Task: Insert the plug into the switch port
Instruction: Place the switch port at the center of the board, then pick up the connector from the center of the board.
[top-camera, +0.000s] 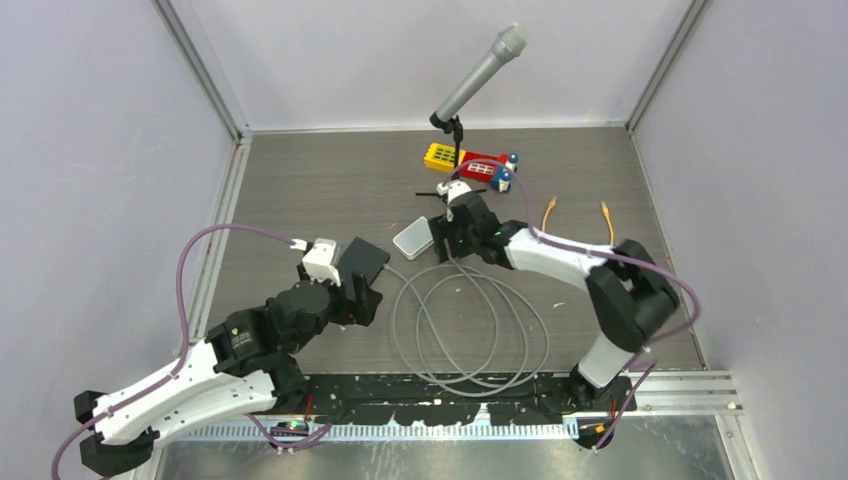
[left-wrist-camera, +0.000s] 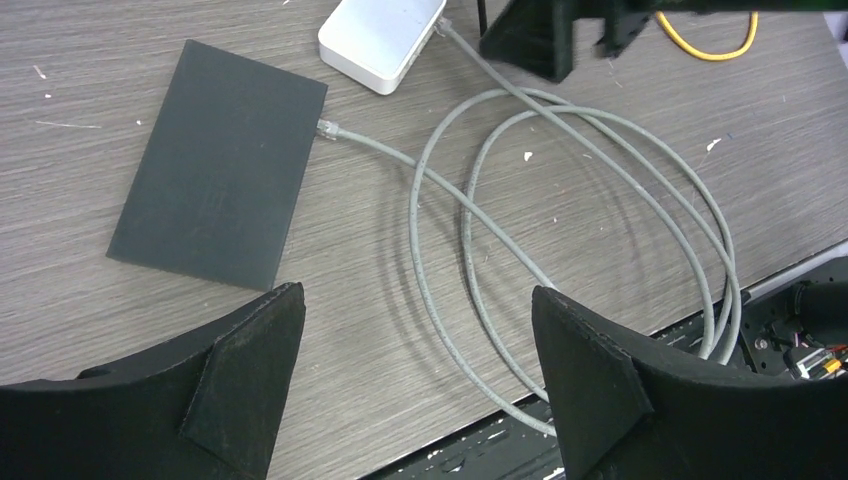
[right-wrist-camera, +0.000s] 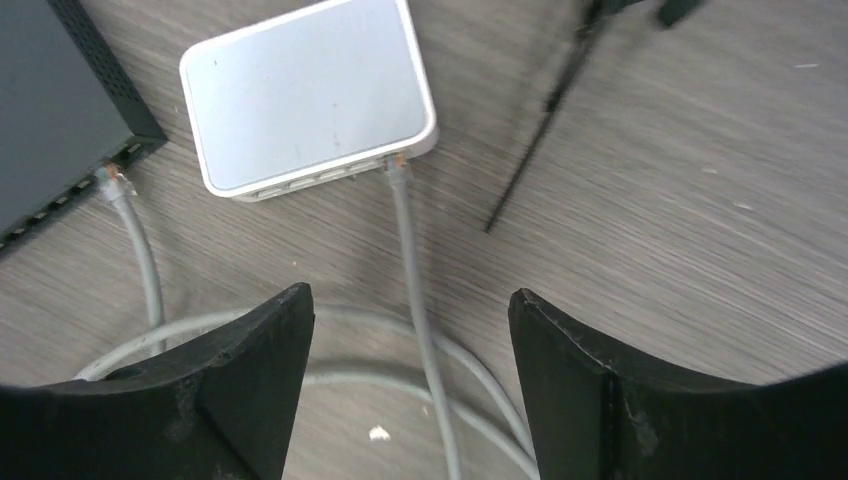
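Grey round cable (left-wrist-camera: 470, 230), loosely coiled on the wood-grain tabletop (top-camera: 330, 180). Where is its clear plug? (K.)

Clear plug (left-wrist-camera: 328, 128) lies against the port edge of the flat black switch (left-wrist-camera: 220, 165). It touches, but I cannot tell if it is clicked home. The other end is in the small white box (right-wrist-camera: 305, 100). (R.)

Claws? (K.)

Left claw (left-wrist-camera: 420, 385): wide, empty, hovering at the switch's near side. Right claw (right-wrist-camera: 410, 385): wide, empty, above the white box's lead. (R.)

Step in hand? (K.)

Judged: the right claw is moving away from the white box's lead. Any further seating would call for pinching behind the plug, holding it level with the port and pushing straight in. The switch needs bracing, since it looks light enough to slide. (R.)

Surface, room? (K.)

Matte grey laminate with a few white flecks. Pale walls on aluminium framing. At the far side are a silver microphone on a stand (top-camera: 480, 75), yellow-and-red toy bricks (top-camera: 465, 160) and short orange leads (top-camera: 549, 212). (R.)
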